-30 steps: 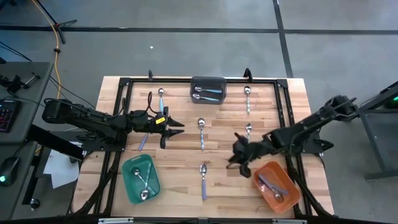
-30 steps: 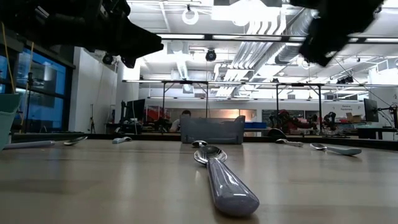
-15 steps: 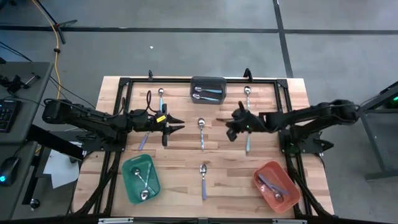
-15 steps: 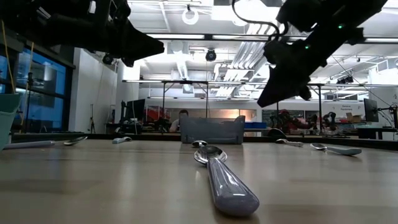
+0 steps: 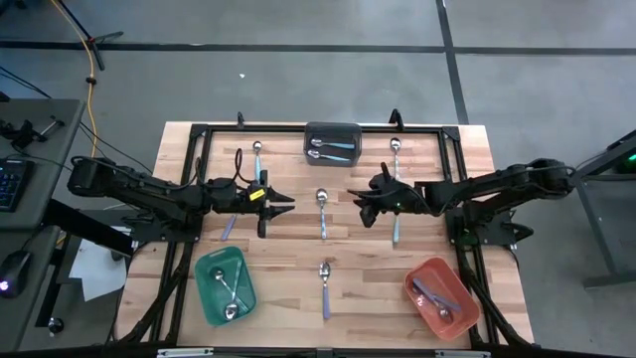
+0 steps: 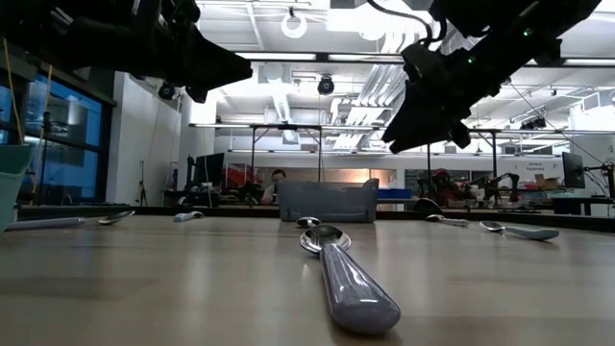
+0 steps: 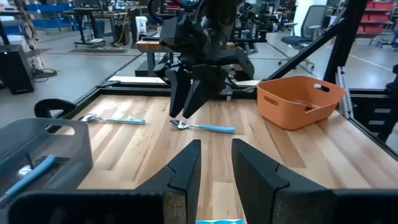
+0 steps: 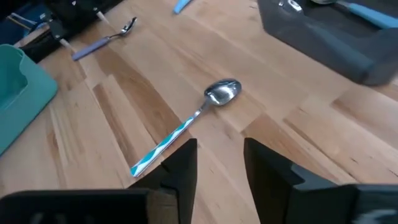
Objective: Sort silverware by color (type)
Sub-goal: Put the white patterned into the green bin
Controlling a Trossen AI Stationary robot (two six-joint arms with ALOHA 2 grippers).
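Note:
A blue-handled spoon (image 5: 322,212) (image 8: 186,126) lies flat at the table's middle. My right gripper (image 5: 356,202) (image 8: 219,163) hovers open just right of it, fingers pointing toward its handle, touching nothing. My left gripper (image 5: 286,204) (image 7: 216,163) hangs open left of the same spoon, nothing between its fingers. A lavender-handled spoon (image 5: 325,286) (image 6: 348,281) lies nearer the front edge. Other spoons (image 5: 228,225) lie at the far left (image 5: 256,157), far right (image 5: 395,159), right of centre (image 5: 396,227), and partly under my left arm.
A dark grey bin (image 5: 332,142) at the far middle holds blue-handled spoons. A green bin (image 5: 225,285) at the near left holds silver spoons. A red bin (image 5: 441,296) at the near right holds a lavender spoon. A black frame (image 5: 199,134) runs along the table's edges.
My right gripper has swung from left of the red bin toward the far edge and left, to the table's middle beside the blue-handled spoon, and it has opened on the way. No spoon has moved.

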